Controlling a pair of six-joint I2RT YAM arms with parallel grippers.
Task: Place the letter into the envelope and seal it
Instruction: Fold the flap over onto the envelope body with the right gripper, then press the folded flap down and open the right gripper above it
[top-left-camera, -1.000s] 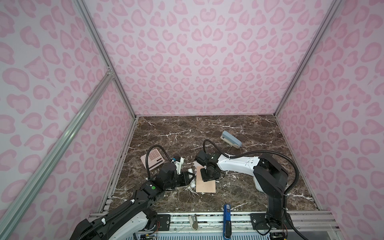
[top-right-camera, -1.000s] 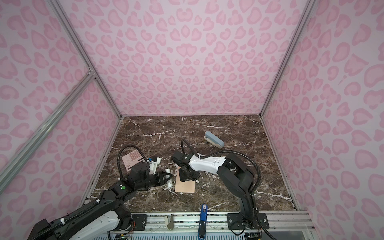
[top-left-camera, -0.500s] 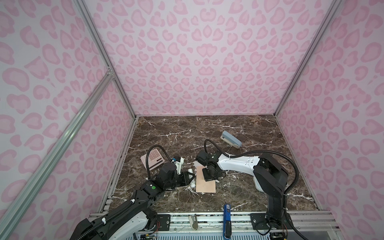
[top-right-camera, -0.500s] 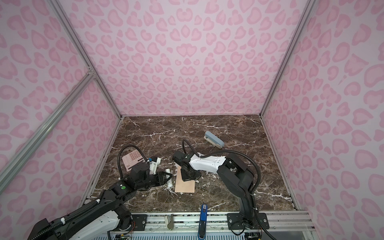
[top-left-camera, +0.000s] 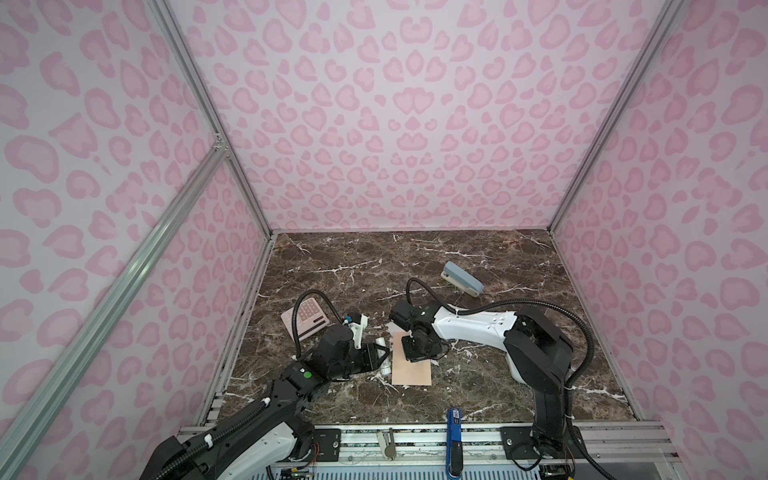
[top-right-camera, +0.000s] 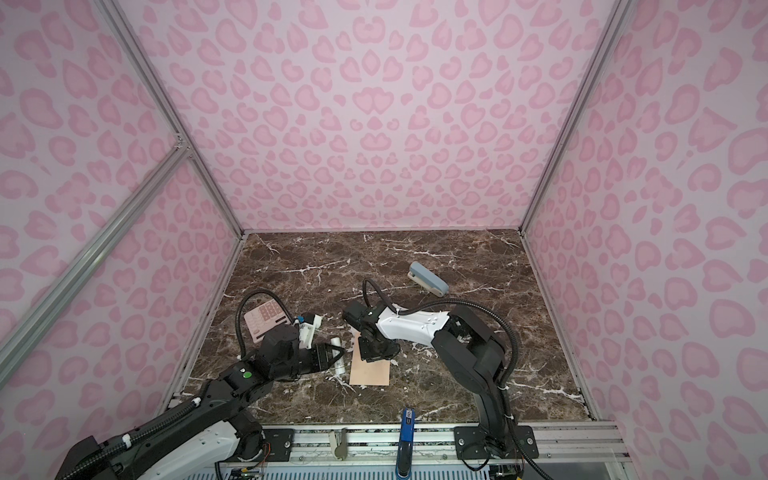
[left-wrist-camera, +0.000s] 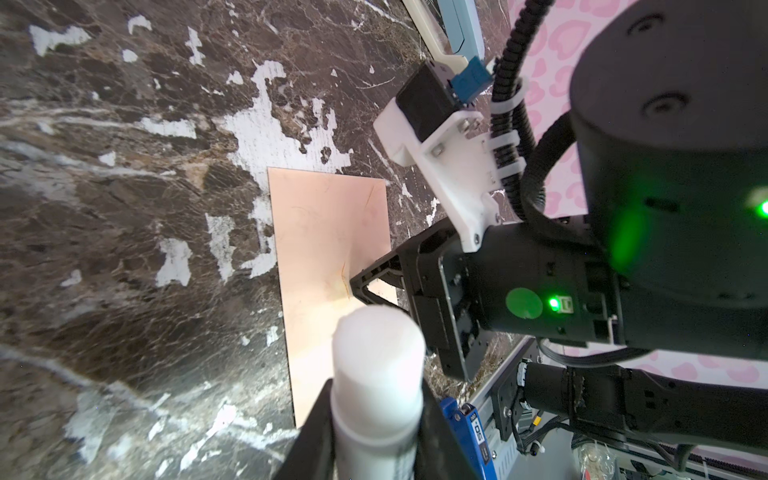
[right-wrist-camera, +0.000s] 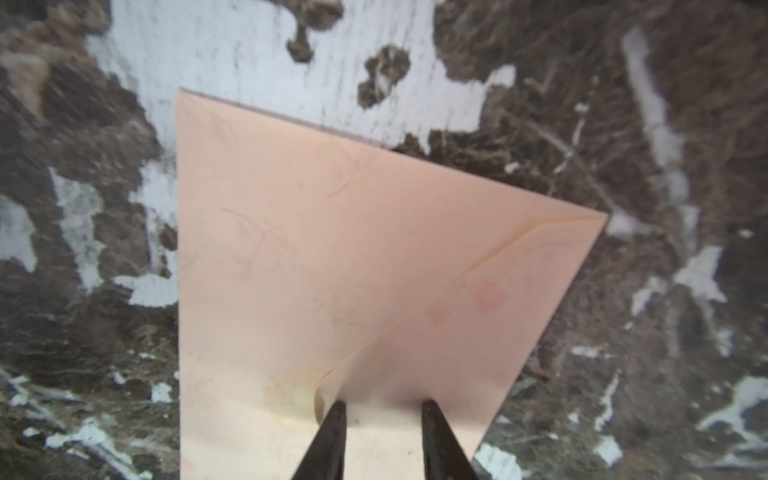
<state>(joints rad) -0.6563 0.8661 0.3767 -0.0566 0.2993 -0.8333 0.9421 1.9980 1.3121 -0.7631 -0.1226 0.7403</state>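
The peach-orange envelope (top-left-camera: 412, 368) (top-right-camera: 370, 369) lies flat on the marble table with its triangular flap folded down (right-wrist-camera: 332, 270) (left-wrist-camera: 328, 232). My right gripper (top-left-camera: 410, 350) (top-right-camera: 368, 351) (right-wrist-camera: 382, 405) points down at its far end. The two black fingertips (right-wrist-camera: 337, 409) stand a little apart on the flap's tip, open, with nothing between them. My left gripper (top-left-camera: 381, 358) (top-right-camera: 336, 357) (left-wrist-camera: 374, 436) sits just left of the envelope, shut on a white glue stick (left-wrist-camera: 378, 365) (top-left-camera: 384, 353). The letter is out of view.
A pink calculator (top-left-camera: 307, 318) (top-right-camera: 266, 318) lies behind the left arm. A blue-grey stapler (top-left-camera: 462, 279) (top-right-camera: 428, 279) sits further back on the right. A blue tool (top-left-camera: 454, 432) rests on the front rail. Pink patterned walls close three sides.
My right gripper has closed slightly over the envelope's far end. The envelope, the left arm and the glue stick have not moved.
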